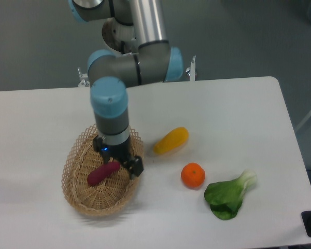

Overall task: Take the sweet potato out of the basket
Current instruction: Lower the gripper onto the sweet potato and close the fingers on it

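Observation:
The sweet potato, a small magenta-purple tuber, lies inside the light tan wicker basket on the left of the table. My gripper is above the basket, over the tuber's right end. Its jaws stand apart; one dark finger shows to the right of the tuber with a gap between them. The other finger shows at the tuber's upper edge. The tuber rests on the basket floor.
A yellow oblong vegetable lies just right of the basket. A round orange and a green bok choy lie further right. The arm's grey links rise above the basket toward the table's back edge.

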Action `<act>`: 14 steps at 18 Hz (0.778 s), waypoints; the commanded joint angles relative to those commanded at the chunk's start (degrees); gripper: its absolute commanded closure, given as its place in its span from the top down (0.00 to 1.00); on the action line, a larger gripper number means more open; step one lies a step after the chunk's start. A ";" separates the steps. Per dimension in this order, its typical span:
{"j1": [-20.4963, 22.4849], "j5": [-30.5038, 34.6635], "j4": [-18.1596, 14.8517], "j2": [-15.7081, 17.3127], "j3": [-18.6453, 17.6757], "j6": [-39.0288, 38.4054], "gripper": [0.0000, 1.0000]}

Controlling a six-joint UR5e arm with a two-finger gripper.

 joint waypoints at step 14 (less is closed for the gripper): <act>-3.25 0.44 0.09 -1.76 -3.17 1.93 1.00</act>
